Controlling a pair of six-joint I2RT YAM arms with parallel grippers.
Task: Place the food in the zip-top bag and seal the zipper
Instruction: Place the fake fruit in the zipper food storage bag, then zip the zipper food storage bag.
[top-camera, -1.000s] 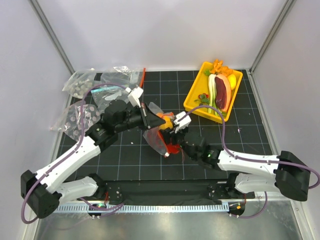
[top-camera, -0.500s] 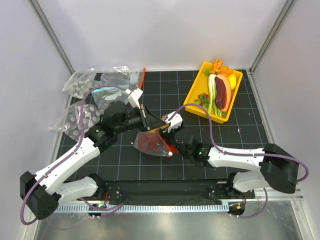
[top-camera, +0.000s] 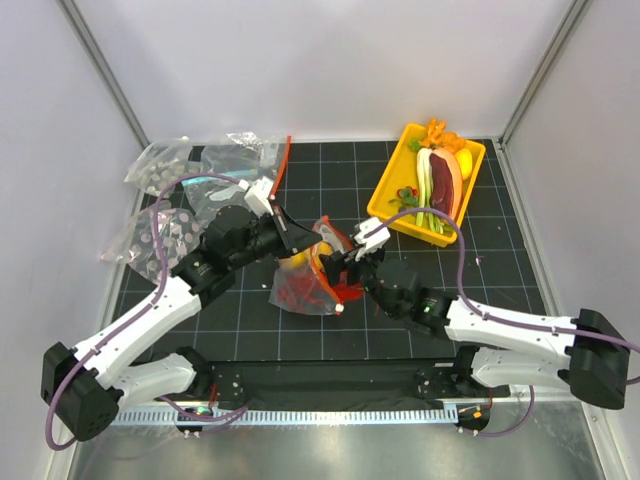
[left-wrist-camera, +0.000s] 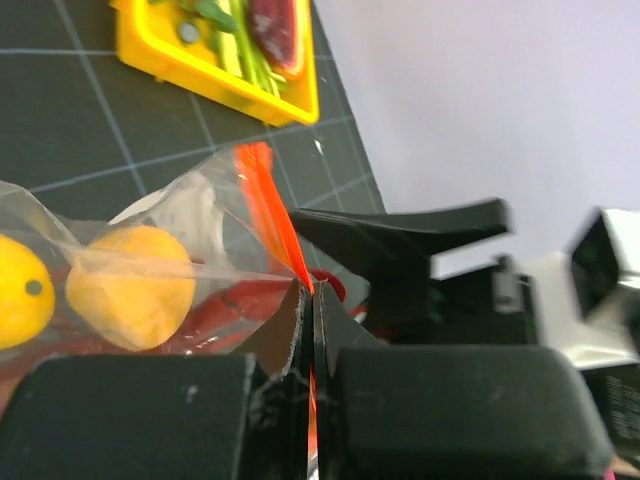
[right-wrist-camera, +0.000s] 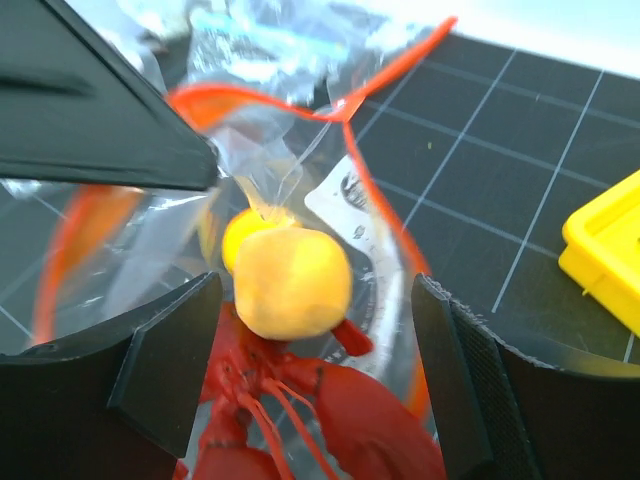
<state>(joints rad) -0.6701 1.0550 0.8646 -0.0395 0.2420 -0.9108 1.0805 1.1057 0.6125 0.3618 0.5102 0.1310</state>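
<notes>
Zip-top bag (top-camera: 300, 290) held up by its zipper (left-wrist-camera: 268, 205) at mid-worktop (top-camera: 500, 260), food inside.

The left arm is stretched forward and rightward, its end effector (top-camera: 290, 237) clamped on the red-orange zipper. The right arm is reached in leftward, its end effector (top-camera: 342, 264) spread wide at the bag's mouth, gripping nothing. The bag is tilted, its long axis running from the raised mouth on the far side down to the closed end nearer the bases. A red lobster (right-wrist-camera: 330, 415), an orange piece (right-wrist-camera: 292, 282) and a yellow piece (left-wrist-camera: 20, 305) are contained in it. A leek (top-camera: 424, 185) and a dark red slab (top-camera: 446, 185) are carried in the yellow tray (top-camera: 385, 205) at far right.
</notes>
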